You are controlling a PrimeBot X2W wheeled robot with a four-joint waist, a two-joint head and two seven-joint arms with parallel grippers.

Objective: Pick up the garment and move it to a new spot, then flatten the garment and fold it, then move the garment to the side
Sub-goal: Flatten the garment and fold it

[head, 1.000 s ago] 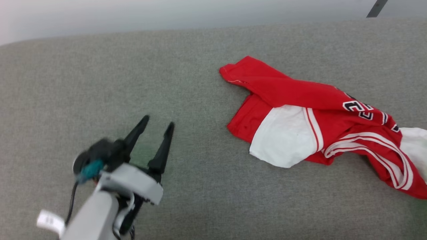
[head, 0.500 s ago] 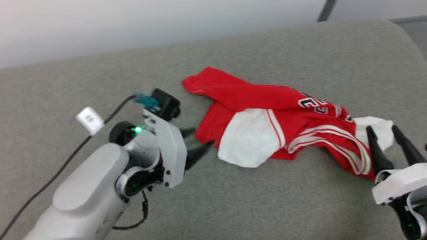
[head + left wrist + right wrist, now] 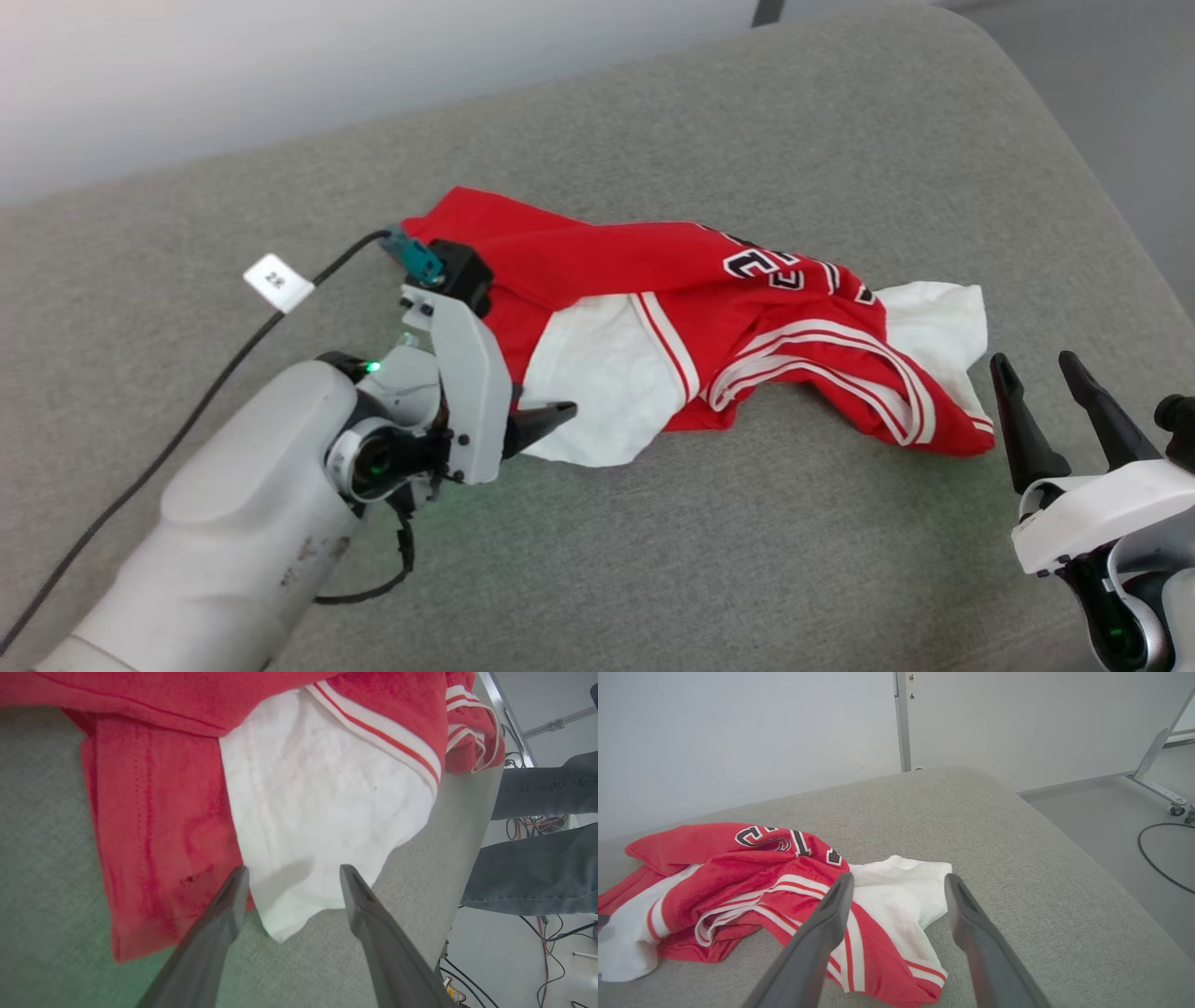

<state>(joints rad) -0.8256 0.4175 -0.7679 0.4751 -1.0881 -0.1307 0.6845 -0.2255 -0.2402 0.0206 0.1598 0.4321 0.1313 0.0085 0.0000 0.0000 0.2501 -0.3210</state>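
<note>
red jersey point(image 3: 653, 271) crumpled mid grey padded worktop point(image 3: 747, 560), not lifted. left gripper point(image 3: 293, 870) at its 8 o'clock edge, fingers apart, framing white sleeve point(image 3: 317, 788). right gripper point(image 3: 1034, 359) at 4 o'clock, fingers apart, empty. judged: pick-up pending; move, flatten, fold, set-aside outstanding.

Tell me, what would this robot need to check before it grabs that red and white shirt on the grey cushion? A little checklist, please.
1. Left gripper open: ok, jaws apart.
2. Left gripper aimed at the shirt: ok, it straddles the edge of a white sleeve.
3. Right gripper open: ok, jaws apart.
4. Right gripper touching the shirt's other end: cannot tell; it sits by the second white sleeve.
5. Shirt held: not ok, it lies crumpled on the cushion.
6. Clear of the person's legs beyond the cushion's edge: ok.
</note>
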